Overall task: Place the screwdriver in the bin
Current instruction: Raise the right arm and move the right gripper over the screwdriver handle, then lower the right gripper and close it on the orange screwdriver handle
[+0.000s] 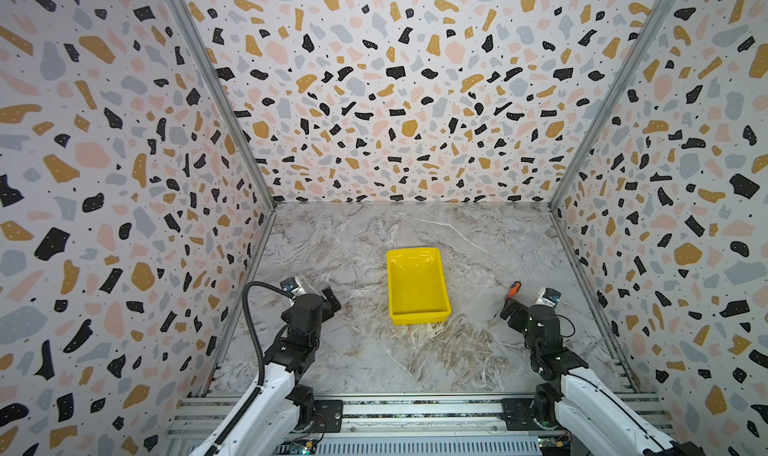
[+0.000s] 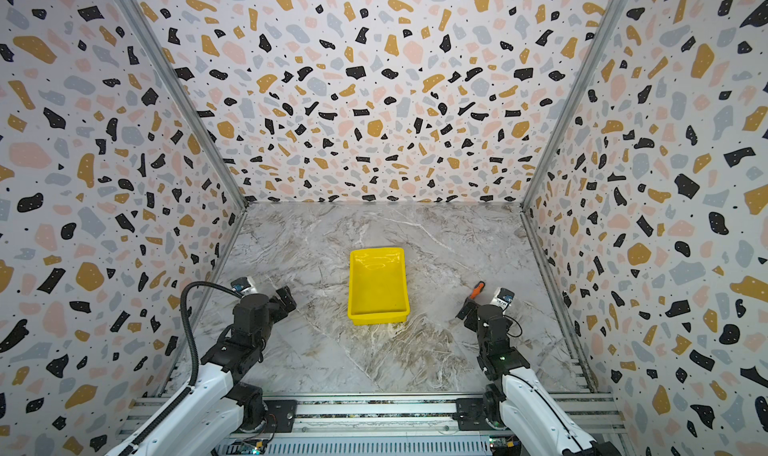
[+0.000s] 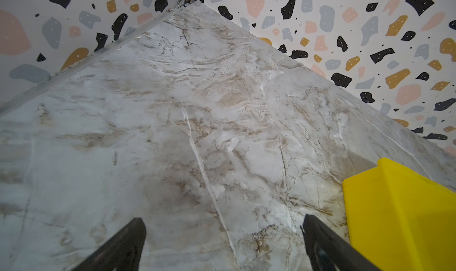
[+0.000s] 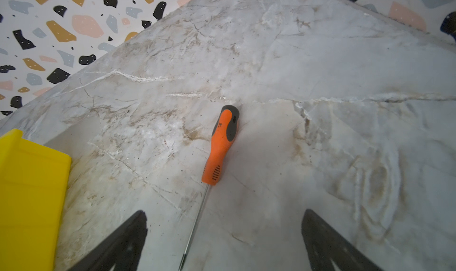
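Right gripper (image 4: 223, 211) and left gripper (image 3: 222, 217) gape empty; screwdriver (image 4: 222, 144) lies outside bin (image 4: 32, 183).

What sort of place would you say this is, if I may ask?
Probably a robot test cell: two white-and-black arms on an aluminium rail, terrazzo-patterned walls enclosing a marble-look tabletop.

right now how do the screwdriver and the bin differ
The screwdriver is orange and black; the bin is plain yellow. The screwdriver is slim and shorter than the wide bin. The screwdriver lies toward the right; the bin sits mid-table. Both rest on the marble table.
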